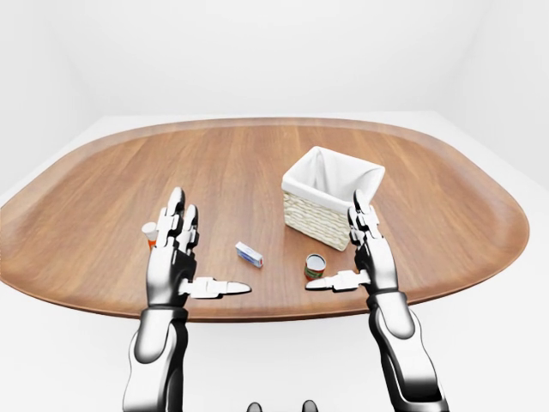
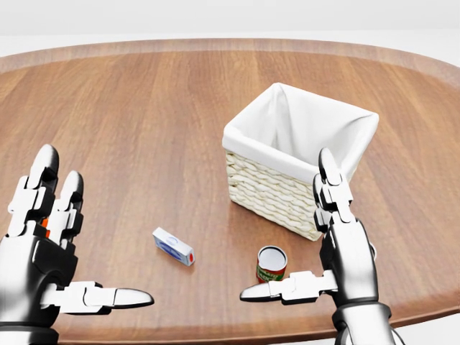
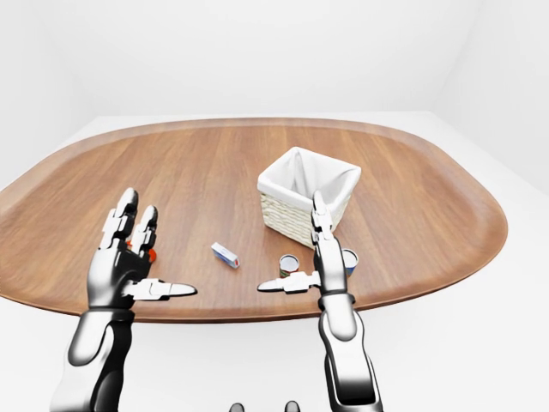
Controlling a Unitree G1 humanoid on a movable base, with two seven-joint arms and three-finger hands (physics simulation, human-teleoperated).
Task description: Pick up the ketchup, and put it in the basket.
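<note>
Table [image 1: 103, 206]: oval, wood grain running front to back, thin raised rim, matte brown.

Basket [image 2: 277, 194]: square, pale woven wicker w/ white cloth liner folded over rim; sat upright, right of centre in head view. Liner smooth, creased at corners.

Ketchup [image 1: 150, 233]: small bottle, white cap, orange-red body; stood upright nr table's left part in left-eye view, mostly hidden behind L hand fingers. Only a red sliver showed in head view. Label unreadable.

L hand [image 2: 43, 241]: white segments, black joints; fingers straight up, thumb stuck out sideways to the right – spread wide, gripping nothing. Whether it touched the bottle, couldn't tell.

R hand [image 2: 338, 237]: same build, fingers extended upward, thumb out to the left; also spread, nothing in it. Overlapped basket's lower corner in head view.

Box [image 2: 173, 246]: small flat carton, white w/ blue print, lay between the hands. Text too small.

Can [image 2: 272, 264]: short cylinder, red/green label, silver top, upright just left of R hand. Writing not legible.

2nd can [image 3: 348, 260]: partly hidden behind R hand in right-eye view, bluish side.
</note>
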